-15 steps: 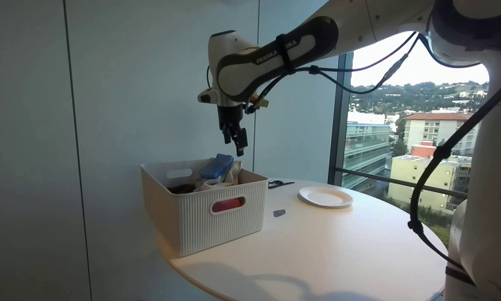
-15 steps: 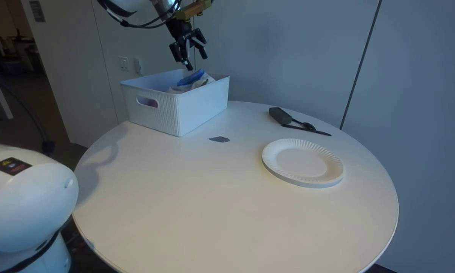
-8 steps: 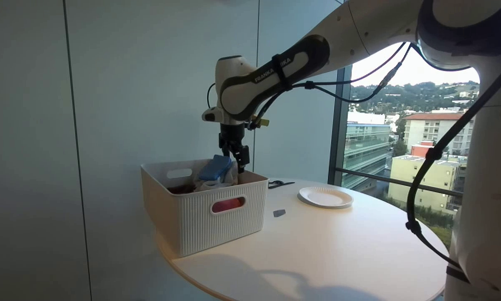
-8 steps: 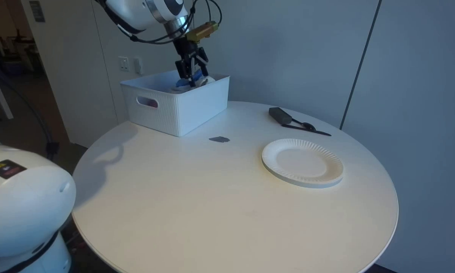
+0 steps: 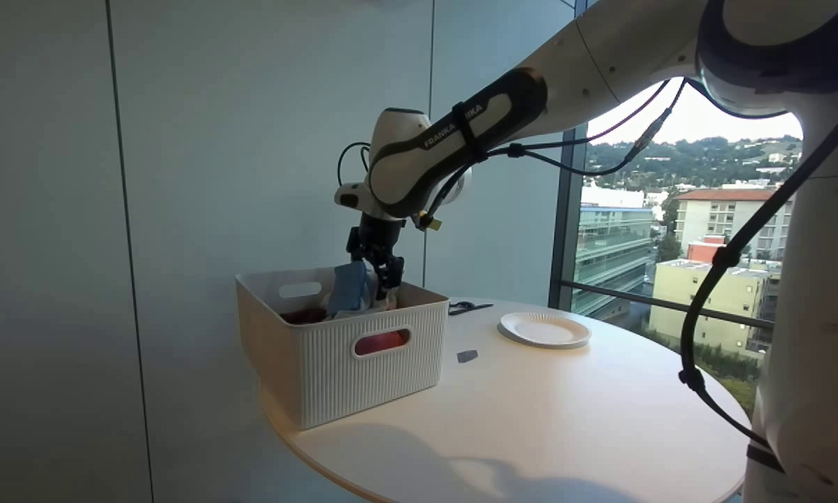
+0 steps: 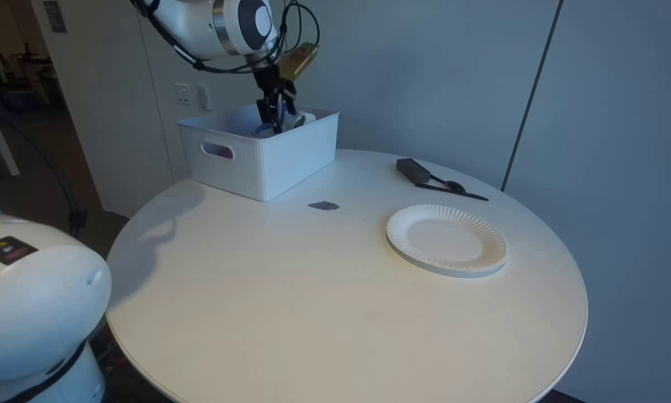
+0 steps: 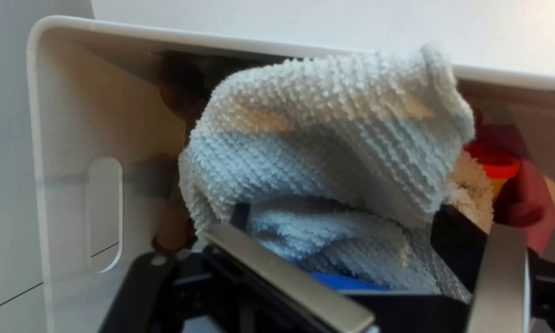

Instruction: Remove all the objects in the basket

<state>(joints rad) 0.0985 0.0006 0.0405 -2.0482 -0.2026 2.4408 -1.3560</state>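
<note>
The white basket [image 5: 370, 370] stands at the table edge, also seen in an exterior view [image 6: 262, 168]. My gripper [image 5: 377, 276] points down into it, and shows in an exterior view too [image 6: 286, 119]. In the wrist view my fingers [image 7: 344, 217] are wide apart, with folds of a white towel [image 7: 323, 138] between them. A blue packet [image 5: 349, 288] stands tilted against the gripper; only a strip of it [image 7: 346, 281] shows in the wrist view. A red and orange object [image 7: 495, 162] and a dark brown object [image 7: 173, 226] lie deeper, partly hidden by the towel.
White paper plates [image 6: 447, 240] lie on the round table. Black utensils [image 6: 453, 187] and a dark grey block [image 6: 413, 169] lie near its far edge. A flat grey piece [image 6: 324, 206] lies beside the basket. The wall is close behind the basket.
My gripper has come down from above the basket into its top, and has tilted and turned. The blue packet has tipped more upright and shifted slightly.
</note>
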